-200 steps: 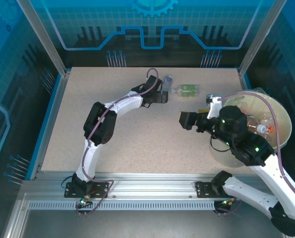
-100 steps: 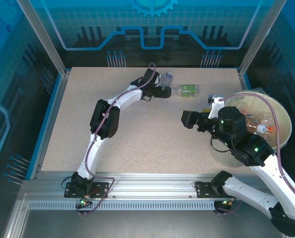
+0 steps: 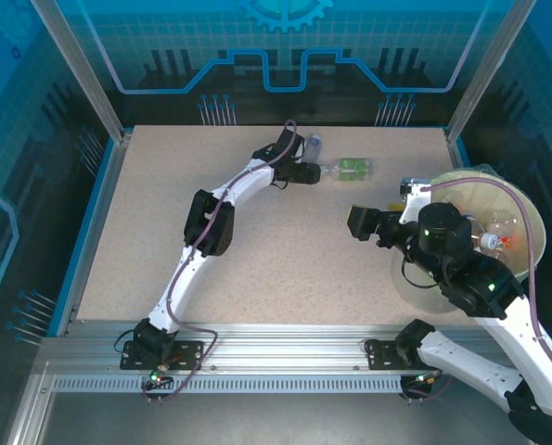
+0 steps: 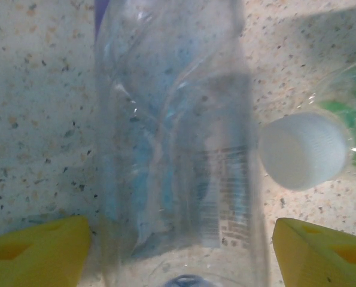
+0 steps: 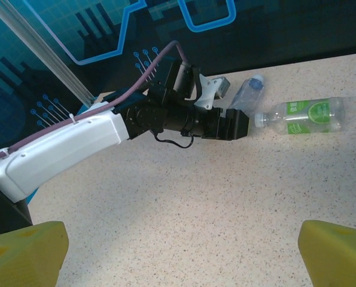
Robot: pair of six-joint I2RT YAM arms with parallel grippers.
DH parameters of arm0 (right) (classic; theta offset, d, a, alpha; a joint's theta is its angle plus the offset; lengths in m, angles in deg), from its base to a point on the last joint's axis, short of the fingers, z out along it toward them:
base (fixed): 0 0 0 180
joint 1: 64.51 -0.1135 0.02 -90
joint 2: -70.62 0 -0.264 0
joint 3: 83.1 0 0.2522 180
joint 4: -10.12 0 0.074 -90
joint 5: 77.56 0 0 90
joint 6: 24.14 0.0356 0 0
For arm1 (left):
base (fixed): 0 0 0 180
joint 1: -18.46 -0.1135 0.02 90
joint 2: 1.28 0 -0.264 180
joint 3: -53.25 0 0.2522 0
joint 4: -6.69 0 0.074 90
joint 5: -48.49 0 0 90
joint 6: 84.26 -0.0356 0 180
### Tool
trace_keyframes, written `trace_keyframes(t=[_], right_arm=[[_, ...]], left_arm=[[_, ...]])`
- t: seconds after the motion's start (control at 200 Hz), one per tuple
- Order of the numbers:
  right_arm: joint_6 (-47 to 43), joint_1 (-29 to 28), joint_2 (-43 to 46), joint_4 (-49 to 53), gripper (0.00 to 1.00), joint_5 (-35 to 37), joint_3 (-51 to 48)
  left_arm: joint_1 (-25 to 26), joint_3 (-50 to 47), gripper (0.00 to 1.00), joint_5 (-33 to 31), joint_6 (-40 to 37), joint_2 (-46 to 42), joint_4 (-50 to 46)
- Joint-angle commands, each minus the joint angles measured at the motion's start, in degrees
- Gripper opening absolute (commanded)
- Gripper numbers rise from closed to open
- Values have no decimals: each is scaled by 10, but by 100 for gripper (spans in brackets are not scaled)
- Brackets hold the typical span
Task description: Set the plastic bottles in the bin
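At the far edge of the table (image 3: 164, 232), a clear bottle (image 4: 172, 137) is straddled by the left gripper (image 4: 180, 251), its jaws parted and not yet clamped; a green-labelled bottle (image 3: 352, 168) lies just beside. Near the bin (image 3: 480, 172), where more bottles (image 3: 494, 241) are held, the right gripper (image 5: 180, 245) is spread wide, empty

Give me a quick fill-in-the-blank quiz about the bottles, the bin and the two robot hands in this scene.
1. The left hand straddles a clear bottle lying on the ___.
2. The neighbouring bottle has a white cap and a ___ label.
3. The right hand is ___ and holds nothing.
4. Seen from above, the bin is on the ___ side of the workspace.

Missing words: table; green; open; right.
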Motion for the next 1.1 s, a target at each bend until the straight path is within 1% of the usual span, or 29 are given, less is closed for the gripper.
trace_keyframes(t=[0.0,0.1,0.285,0.395,0.45,0.55,0.62,0.715,0.79,0.865,1.006,1.096], right_arm=[[-5,-6,2,8,100,12,18],[0,-6,2,10,100,9,16],[8,-6,9,23,100,6,13],[18,-6,17,18,100,20,0],[23,-6,18,14,100,23,-3],[20,-6,11,9,100,12,-5],[15,-6,-1,-1,100,-7,-10],[13,-7,-19,-21,100,-34,-20],[18,-8,-32,-39,100,-38,-28],[23,-8,-43,-62,100,-43,-36],[32,-11,-59,-104,100,-68,-52],[30,-11,-70,-109,100,-82,-50]], left_arm=[[-1,24,74,0,6,9,-25],[-1,24,64,7,10,13,-27],[-1,16,48,0,10,7,-25],[-1,-32,40,11,11,-33,-13],[0,-101,38,19,16,-81,22],[3,-294,38,21,35,-195,151],[3,-413,37,23,59,-273,221],[4,-553,36,23,92,-366,296],[5,-648,35,32,112,-434,344],[8,-718,35,45,118,-497,365],[13,-804,34,46,103,-614,350],[14,-856,34,71,110,-690,346]])
